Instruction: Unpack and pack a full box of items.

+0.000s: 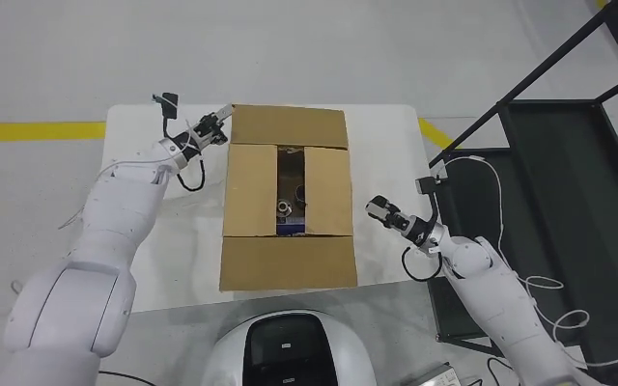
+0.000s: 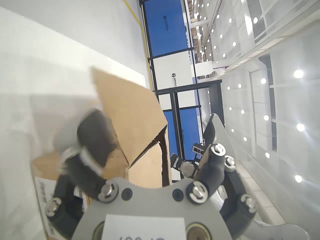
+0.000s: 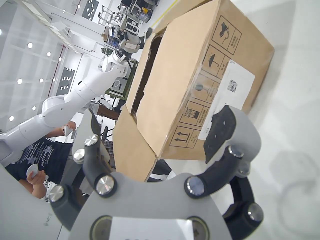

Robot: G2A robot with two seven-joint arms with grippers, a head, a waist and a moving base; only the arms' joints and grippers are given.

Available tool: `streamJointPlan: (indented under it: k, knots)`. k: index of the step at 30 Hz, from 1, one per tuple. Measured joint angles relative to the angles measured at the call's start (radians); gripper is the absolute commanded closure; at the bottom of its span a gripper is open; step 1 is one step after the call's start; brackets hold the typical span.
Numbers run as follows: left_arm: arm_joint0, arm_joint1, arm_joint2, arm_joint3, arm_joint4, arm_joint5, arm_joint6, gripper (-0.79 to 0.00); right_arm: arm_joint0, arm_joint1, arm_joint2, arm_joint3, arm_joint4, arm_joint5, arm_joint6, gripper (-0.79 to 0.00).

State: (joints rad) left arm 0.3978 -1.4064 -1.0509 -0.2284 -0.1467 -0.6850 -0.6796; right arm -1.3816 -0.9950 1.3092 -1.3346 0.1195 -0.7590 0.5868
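A brown cardboard box (image 1: 288,198) stands in the middle of the white table (image 1: 145,241). Its far and near flaps lie folded outward. The two side flaps lean inward and leave a narrow gap, where a small metallic item (image 1: 285,206) and something blue show. My left gripper (image 1: 218,123) is open at the box's far left corner, beside the far flap (image 2: 130,111), with nothing between its fingers (image 2: 92,136). My right gripper (image 1: 378,207) stands open just off the box's right side wall (image 3: 212,76), well above the table, holding nothing.
A black metal rack (image 1: 541,154) stands close to the table's right edge, behind my right arm. A yellow floor line (image 1: 48,130) runs past the table's far left. Bare table lies on both sides of the box.
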Motion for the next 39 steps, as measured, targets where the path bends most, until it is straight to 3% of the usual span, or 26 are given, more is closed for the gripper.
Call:
streamJointPlan:
  k: [4,9,12,16,21,28,31,39]
  knots:
    - [0.001,0.007,-0.026,-0.033,-0.019,-0.067,0.128,-0.785,-0.024,0.006,0.025,-0.072,-0.007,0.001,0.011,-0.785]
    - [0.012,0.022,-0.063,-0.073,-0.069,-0.137,0.121,-0.785,-0.043,0.01,0.049,-0.165,-0.021,0.059,0.008,-0.785]
    - [0.027,0.034,-0.093,-0.107,-0.134,-0.143,0.031,-0.785,-0.035,0.007,0.033,-0.223,-0.026,0.128,0.01,-0.785]
    - [0.052,0.069,-0.143,-0.153,-0.235,-0.082,-0.218,-0.785,0.005,-0.001,-0.025,-0.275,-0.036,0.243,0.053,-0.785]
    - [0.092,0.116,-0.204,-0.223,-0.305,-0.001,-0.447,-0.785,0.055,-0.013,-0.102,-0.29,-0.045,0.326,0.105,-0.785]
    - [0.245,0.184,-0.25,-0.481,-0.339,0.212,-0.669,-0.785,0.069,-0.017,-0.123,-0.288,-0.047,0.332,0.116,-0.785]
    - [0.282,0.197,-0.265,-0.542,-0.348,0.227,-0.683,-0.785,0.069,-0.017,-0.123,-0.289,-0.047,0.332,0.116,-0.785]
    - [0.279,0.196,-0.265,-0.537,-0.347,0.225,-0.68,-0.785,0.069,-0.017,-0.123,-0.289,-0.047,0.332,0.116,-0.785]
